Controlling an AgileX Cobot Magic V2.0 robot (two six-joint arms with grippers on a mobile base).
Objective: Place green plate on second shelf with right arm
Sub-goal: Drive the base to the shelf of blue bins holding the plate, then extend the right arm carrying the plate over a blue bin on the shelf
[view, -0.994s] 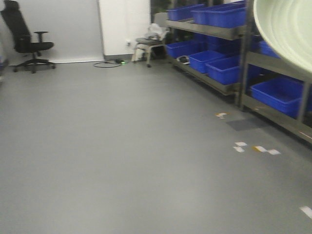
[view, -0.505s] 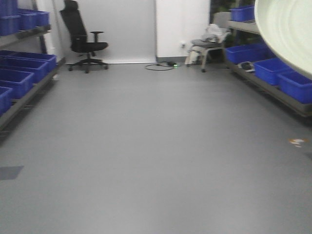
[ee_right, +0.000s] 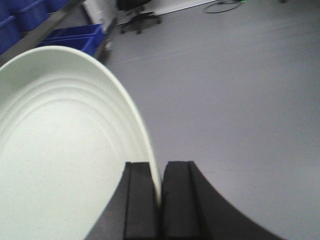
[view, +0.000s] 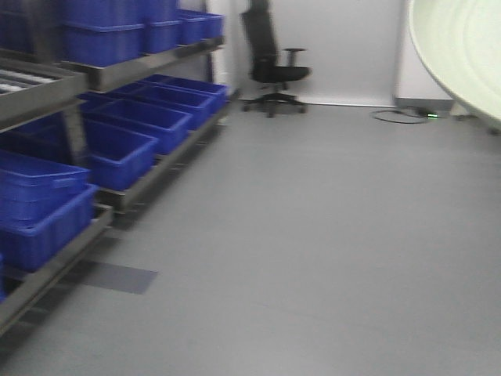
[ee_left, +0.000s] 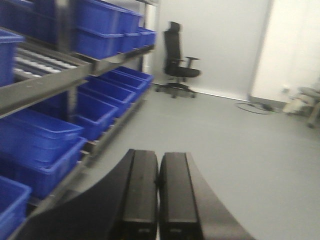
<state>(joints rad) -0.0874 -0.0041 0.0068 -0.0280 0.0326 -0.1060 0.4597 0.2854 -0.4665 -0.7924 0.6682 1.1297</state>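
The pale green plate (ee_right: pixel 60 150) fills the left of the right wrist view, held on edge and tilted. My right gripper (ee_right: pixel 160 167) is shut on the plate's rim, one finger on each face. The plate also shows at the top right of the front view (view: pixel 466 51). My left gripper (ee_left: pixel 158 157) is shut and empty, held above the grey floor. A metal shelf rack (view: pixel 117 74) stands at the left of the front view, with several blue bins (view: pixel 117 149) on its levels. It also shows in the left wrist view (ee_left: pixel 50 82).
A black office chair (view: pixel 270 59) stands at the far wall beyond the rack. A cable loop (view: pixel 399 116) lies on the floor by the white wall. A dark floor patch (view: pixel 109 276) lies beside the rack's foot. Grey floor spreads to the right of the rack.
The view has swung left: the right-hand rack left the frame, the stool is now mostly hidden behind the plate, the chair shifted right, and the left rack with blue bins came in. The plate stays in the same corner.
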